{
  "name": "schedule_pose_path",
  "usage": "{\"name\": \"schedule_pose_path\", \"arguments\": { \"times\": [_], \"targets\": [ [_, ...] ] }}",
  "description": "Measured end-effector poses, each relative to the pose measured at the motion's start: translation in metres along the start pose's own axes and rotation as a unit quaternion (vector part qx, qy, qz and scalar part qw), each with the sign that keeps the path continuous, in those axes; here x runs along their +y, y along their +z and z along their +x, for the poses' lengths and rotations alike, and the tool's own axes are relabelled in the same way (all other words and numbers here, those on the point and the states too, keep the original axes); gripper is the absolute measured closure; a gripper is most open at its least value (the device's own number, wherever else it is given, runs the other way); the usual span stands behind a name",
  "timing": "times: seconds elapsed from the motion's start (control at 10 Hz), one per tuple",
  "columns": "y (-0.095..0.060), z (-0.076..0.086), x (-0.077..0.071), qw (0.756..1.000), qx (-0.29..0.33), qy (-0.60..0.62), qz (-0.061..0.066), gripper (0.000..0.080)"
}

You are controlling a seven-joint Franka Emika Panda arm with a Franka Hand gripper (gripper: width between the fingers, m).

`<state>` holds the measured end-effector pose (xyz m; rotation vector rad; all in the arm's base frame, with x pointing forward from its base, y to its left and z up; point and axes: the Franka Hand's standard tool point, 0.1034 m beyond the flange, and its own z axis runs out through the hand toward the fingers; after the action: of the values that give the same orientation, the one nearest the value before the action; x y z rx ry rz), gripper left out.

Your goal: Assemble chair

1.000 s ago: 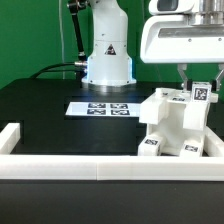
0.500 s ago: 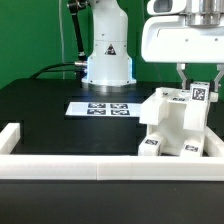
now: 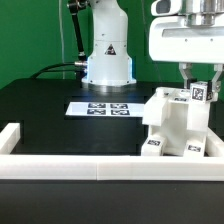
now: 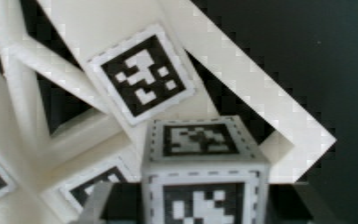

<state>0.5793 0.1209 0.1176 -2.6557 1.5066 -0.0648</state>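
- Standing beside the rig, I see a black bench (image 3: 50,105) with a green wall behind it and a low white rail (image 3: 70,168) running along its near edge and up the exterior view's left side.
- One white robot base (image 3: 107,60) sits at the back of the bench, with dark cables trailing off toward the exterior view's left.
- One marker board (image 3: 100,107) lies flat on the bench just in front of that base; I count four black-and-white tags on it, in two rows.
- One chair (image 3: 178,128), partly built from blocky white pieces, stands at the exterior view's right, near the front rail and well apart from the marker board.
- On the chair I can make out four marker tags in the exterior view: two near the top and two low down by the rail.
- One tool (image 3: 200,84) hangs straight above the chair from the arm's big white head, its fingers pressed in on a tagged piece at the chair's top, near the exterior view's right edge.
- In the wrist view a tagged white block (image 4: 202,160) sits close to the lens with slanted white chair panels behind it; I think it is the piece being pinched, with the fingers themselves showing on both sides of it.
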Motion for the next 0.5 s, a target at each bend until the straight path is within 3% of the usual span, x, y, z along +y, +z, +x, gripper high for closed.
{"name": "schedule_pose_path", "arguments": {
  "times": [0.5],
  "targets": [
    [0.0003, 0.0008, 0.0007, 0.970, -0.018, 0.241, 0.011, 0.0512]
  ]
}}
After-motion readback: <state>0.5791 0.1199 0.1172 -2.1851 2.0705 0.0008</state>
